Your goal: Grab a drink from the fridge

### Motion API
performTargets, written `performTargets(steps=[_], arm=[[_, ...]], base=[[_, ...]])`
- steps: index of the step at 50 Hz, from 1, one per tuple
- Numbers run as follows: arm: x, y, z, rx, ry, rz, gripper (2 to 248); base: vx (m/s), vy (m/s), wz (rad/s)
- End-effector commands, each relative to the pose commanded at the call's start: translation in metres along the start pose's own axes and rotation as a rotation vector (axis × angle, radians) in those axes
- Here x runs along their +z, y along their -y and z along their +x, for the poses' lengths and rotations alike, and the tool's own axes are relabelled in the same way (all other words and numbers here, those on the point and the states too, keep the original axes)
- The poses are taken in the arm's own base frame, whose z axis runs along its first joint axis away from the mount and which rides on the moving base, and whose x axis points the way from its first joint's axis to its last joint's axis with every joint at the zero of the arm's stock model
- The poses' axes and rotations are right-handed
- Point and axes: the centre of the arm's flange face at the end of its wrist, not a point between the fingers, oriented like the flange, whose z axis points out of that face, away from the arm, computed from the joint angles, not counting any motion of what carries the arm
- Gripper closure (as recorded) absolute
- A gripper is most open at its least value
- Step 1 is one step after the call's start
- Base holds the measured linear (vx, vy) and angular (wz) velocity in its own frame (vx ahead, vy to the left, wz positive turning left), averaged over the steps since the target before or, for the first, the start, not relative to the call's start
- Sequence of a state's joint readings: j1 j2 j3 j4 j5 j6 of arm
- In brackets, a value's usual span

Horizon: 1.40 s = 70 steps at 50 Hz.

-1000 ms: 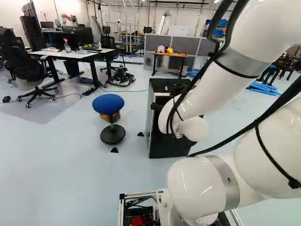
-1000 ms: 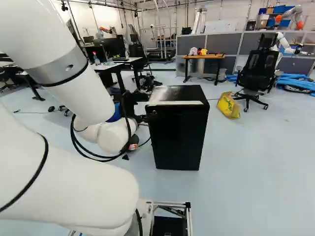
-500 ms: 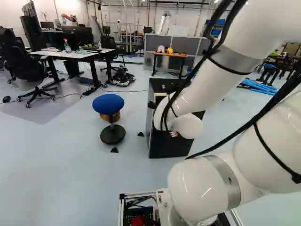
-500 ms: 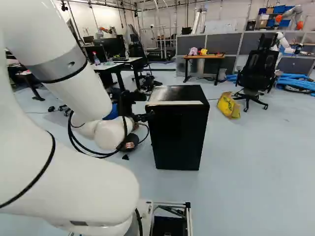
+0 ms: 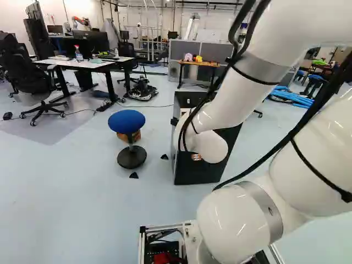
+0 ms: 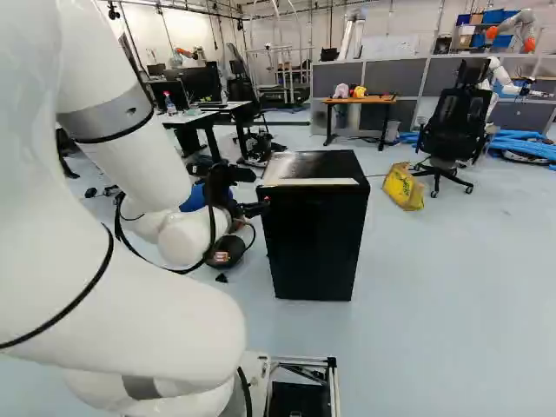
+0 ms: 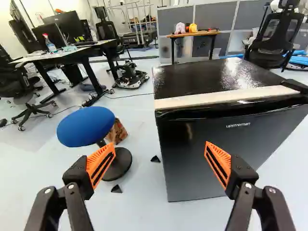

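Drink unseen, the black mini-fridge (image 7: 202,77) likely needs its slick, rigid door (image 7: 185,161) hooked at the edge away from the apparent hinge (image 7: 294,86), pincer (image 7: 160,144) spread wide.

A blue stool (image 5: 126,121) stands on pale floor (image 5: 66,192); a table (image 6: 360,100) stands by grey partitions (image 6: 395,76); walls (image 5: 12,14) are white.

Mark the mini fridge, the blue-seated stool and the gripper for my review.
Mini fridge (image 7: 186,163): wrist view, on its dark front door.
Blue-seated stool (image 7: 86,126): wrist view, on its round seat.
Gripper (image 7: 160,144): wrist view, midway between its open fingertips.
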<state>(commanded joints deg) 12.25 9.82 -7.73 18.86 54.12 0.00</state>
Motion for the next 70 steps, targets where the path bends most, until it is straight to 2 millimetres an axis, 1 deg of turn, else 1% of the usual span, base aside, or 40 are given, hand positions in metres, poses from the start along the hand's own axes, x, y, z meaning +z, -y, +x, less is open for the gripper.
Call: performTargets(steps=[24, 70], arm=[[0.009, 0.017, -0.012, 0.026, -0.030, -0.052, 3], [0.054, 0.057, -0.033, 0.036, -0.111, -0.217, 3]], base=[[0.000, 0.000, 0.000], [0.000, 0.000, 0.000]])
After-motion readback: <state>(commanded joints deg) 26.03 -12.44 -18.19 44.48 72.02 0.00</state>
